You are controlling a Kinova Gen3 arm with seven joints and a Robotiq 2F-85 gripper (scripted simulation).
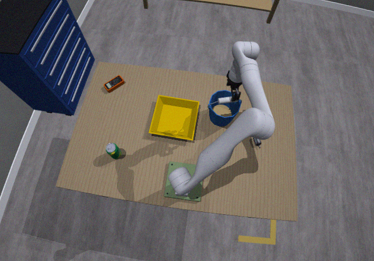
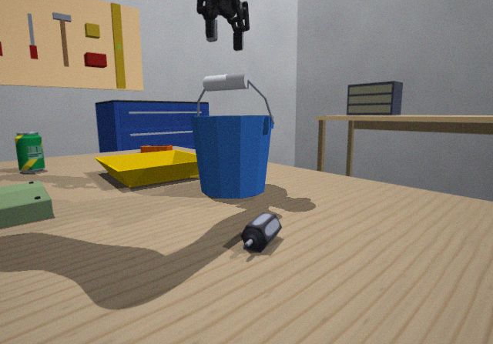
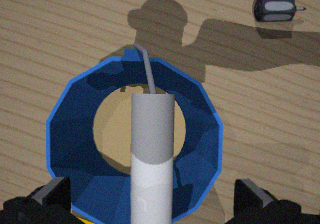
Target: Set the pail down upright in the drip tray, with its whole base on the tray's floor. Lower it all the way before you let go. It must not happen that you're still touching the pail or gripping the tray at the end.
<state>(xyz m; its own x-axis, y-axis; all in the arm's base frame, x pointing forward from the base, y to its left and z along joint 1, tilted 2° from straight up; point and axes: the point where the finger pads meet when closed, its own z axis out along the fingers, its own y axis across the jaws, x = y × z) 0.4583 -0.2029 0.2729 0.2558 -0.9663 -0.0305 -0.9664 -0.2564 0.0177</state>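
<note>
The blue pail (image 1: 224,108) stands upright on the wooden tabletop, just right of the yellow drip tray (image 1: 174,117). Its wire handle stands up, with a white grip (image 2: 224,81) at the top. My gripper (image 2: 223,34) is open and empty, hanging directly above the grip with a clear gap. In the wrist view the white grip (image 3: 152,154) runs between my two fingertips over the pail's open mouth (image 3: 135,144). The tray (image 2: 149,166) is empty and lies to the pail's left in the exterior view.
A small dark motor (image 2: 260,231) lies on the tabletop near the pail. A green can (image 1: 113,150) and an orange multimeter (image 1: 113,83) lie farther left. A blue drawer cabinet (image 1: 39,47) stands beyond the tabletop. My green base plate (image 1: 183,182) is at the tabletop's front.
</note>
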